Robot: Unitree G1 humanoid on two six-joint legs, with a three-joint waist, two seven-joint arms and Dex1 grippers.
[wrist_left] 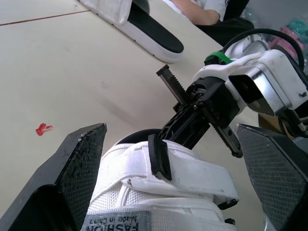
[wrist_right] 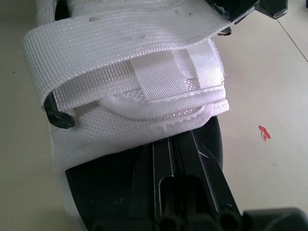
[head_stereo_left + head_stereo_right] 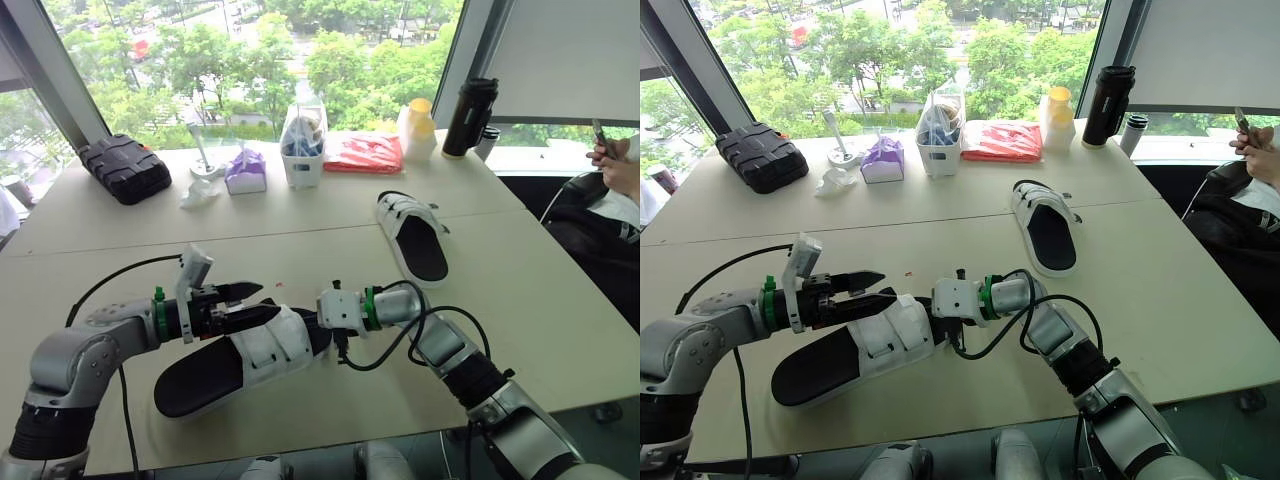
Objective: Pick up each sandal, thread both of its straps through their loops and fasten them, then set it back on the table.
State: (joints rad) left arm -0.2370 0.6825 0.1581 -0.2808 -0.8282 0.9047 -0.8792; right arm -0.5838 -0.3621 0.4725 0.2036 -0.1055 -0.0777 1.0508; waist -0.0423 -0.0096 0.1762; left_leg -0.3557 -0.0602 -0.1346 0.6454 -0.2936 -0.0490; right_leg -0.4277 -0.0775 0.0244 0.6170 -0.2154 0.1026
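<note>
A white sandal with a black footbed [image 3: 205, 378] lies tilted at the table's front, its two white straps [image 3: 275, 345] across the toe half. My left gripper [image 3: 248, 305] is open, one finger on each side of the straps [image 1: 163, 180]. From the other side my right gripper [image 3: 318, 335] reaches in at the toe end. It is shut on the sandal, one black finger [image 2: 185, 192] lying on the footbed under the front strap [image 2: 130, 53]. The second sandal [image 3: 415, 240] lies flat farther back on the right, untouched.
Along the window side stand a black case [image 3: 125, 168], a purple tissue pack [image 3: 245, 172], a clear bagged container [image 3: 303, 140], a red bag [image 3: 362, 153], a yellow bottle [image 3: 417, 130] and a black flask [image 3: 470, 118]. A person [image 3: 620, 170] sits beyond the table's right edge.
</note>
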